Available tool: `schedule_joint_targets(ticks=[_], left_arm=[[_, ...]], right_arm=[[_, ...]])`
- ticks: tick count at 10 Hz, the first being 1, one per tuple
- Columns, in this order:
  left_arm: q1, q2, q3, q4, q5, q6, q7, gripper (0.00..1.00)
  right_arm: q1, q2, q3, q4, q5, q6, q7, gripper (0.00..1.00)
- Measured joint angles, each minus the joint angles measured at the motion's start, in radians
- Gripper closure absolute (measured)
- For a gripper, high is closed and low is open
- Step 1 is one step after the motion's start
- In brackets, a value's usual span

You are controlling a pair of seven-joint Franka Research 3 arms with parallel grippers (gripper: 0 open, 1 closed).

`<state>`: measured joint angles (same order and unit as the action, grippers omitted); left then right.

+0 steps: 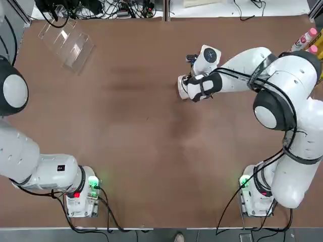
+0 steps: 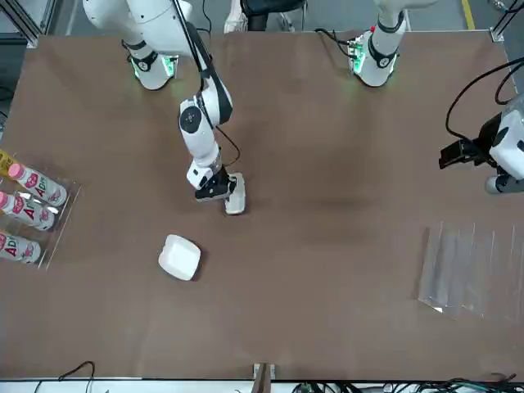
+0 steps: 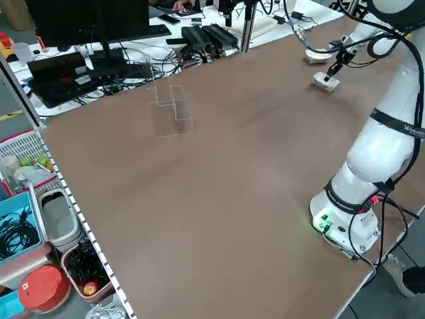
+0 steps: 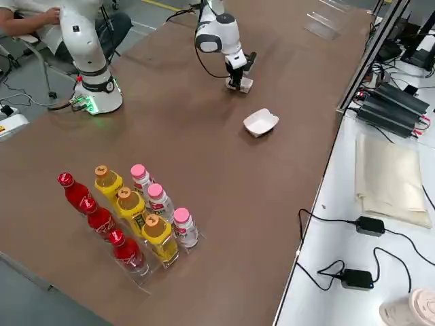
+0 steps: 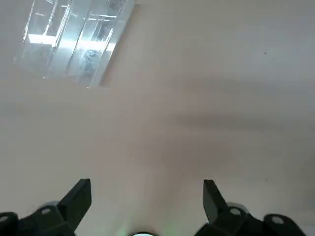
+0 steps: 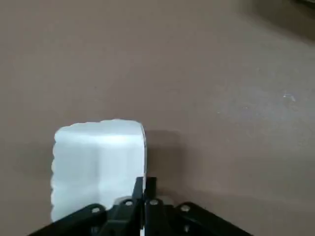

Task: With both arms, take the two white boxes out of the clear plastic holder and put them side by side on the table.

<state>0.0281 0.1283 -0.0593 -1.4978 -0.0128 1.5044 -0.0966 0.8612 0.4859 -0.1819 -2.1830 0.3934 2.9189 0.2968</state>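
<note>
The right pincer (image 6: 145, 182) is clenched on one thin edge of a white box (image 6: 96, 162), its two fingers meeting on either side of the wall, probably because so slim a rim gives a sure bite without having to span the whole body. The box hangs off to one side of the fingers, so it may well swivel or tip about that pinch if it is moved briskly; whether its underside touches the brown surface (image 2: 327, 311) I cannot tell. The other white box (image 2: 179, 257) lies on the surface, a little apart from the held one and farther from the robot's bases, which seems to make it the mark for the second to be set beside. Both boxes are out of the clear plastic holder (image 2: 471, 270), which stands well apart on the robot's left, so what remains, I judge, is closing the gap and lining up their sides. The left pincer (image 5: 147, 186) is released, its fingers wide with nothing between them, above the surface near the holder, presumably kept there so as not to crowd the right arm's work. The rack of bottles (image 4: 158, 234) stands at the robot's right, away from both boxes, and the next move calls for lowering the held box level before letting go
</note>
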Motion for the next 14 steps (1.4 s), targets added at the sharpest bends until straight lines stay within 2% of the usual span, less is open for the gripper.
schedule_joint_targets(ticks=[2, 3, 5, 7, 9, 12, 14], left_arm=[[0.000, 0.000, 0.000, 0.000, 0.000, 0.000, 0.000, 0.00], [0.000, 0.000, 0.000, 0.001, 0.000, 0.000, 0.000, 0.00], [-0.001, 0.000, 0.000, 0.001, 0.000, 0.000, 0.000, 0.00], [-0.001, 0.000, -0.001, 0.001, 0.000, 0.000, 0.000, 0.00], [-0.003, 0.000, -0.004, 0.001, 0.000, 0.000, 0.000, 0.00], [-0.004, 0.000, -0.006, 0.001, 0.000, 0.000, 0.000, 0.00], [-0.006, 0.000, -0.008, 0.001, -0.002, 0.000, -0.002, 0.00]], right_arm=[[-0.012, -0.014, -0.004, 0.008, 0.013, -0.034, 0.059, 0.98], [-0.039, -0.041, -0.007, 0.020, 0.029, -0.094, 0.092, 0.98], [-0.149, -0.146, -0.014, 0.061, 0.090, -0.311, 0.120, 0.98], [-0.257, -0.253, -0.033, 0.129, 0.101, -0.543, 0.211, 0.98], [-0.287, -0.299, -0.113, 0.172, 0.101, -0.661, 0.288, 0.98], [-0.299, -0.303, -0.256, 0.172, 0.099, -0.675, 0.456, 0.98], [-0.300, -0.300, -0.318, 0.164, 0.097, -0.673, 0.576, 0.98]])
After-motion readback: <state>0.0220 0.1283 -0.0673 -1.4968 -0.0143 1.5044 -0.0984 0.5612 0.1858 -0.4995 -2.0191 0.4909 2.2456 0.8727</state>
